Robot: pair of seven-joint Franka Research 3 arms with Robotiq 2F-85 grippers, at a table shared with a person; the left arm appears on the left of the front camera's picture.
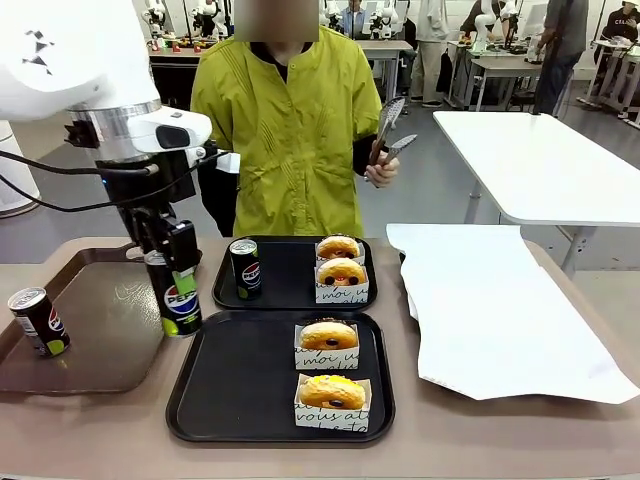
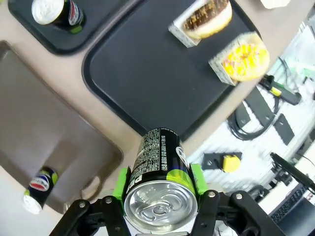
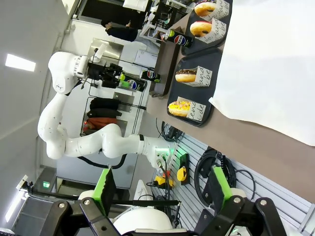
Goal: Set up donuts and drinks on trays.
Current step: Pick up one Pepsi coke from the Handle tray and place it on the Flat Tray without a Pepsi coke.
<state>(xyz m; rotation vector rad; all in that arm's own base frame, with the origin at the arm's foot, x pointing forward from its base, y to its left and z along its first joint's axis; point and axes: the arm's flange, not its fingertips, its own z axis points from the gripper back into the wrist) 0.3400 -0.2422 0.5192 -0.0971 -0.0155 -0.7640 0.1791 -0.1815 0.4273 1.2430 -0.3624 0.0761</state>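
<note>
Left gripper point(image 1: 172, 285) lifts a can point(image 1: 181, 300) between the brown tray point(image 1: 90, 350) and the near black tray point(image 1: 230, 385).

The slim black Pepsi can hangs upright, green pads clamped on its upper sides; the right gripper point(image 3: 162, 189), off the table, stands wide open and empty.

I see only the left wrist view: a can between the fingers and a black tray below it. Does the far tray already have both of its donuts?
Observer: Yes. The far tray holds two boxed donuts beside one can.
Operator: Is the person's hand close to the trays?
Observer: No. The hand holds tongs raised at chest height, away from the trays.
Operator: What is the right gripper doing?
Observer: The right gripper has its fingers open and holds nothing.
</note>
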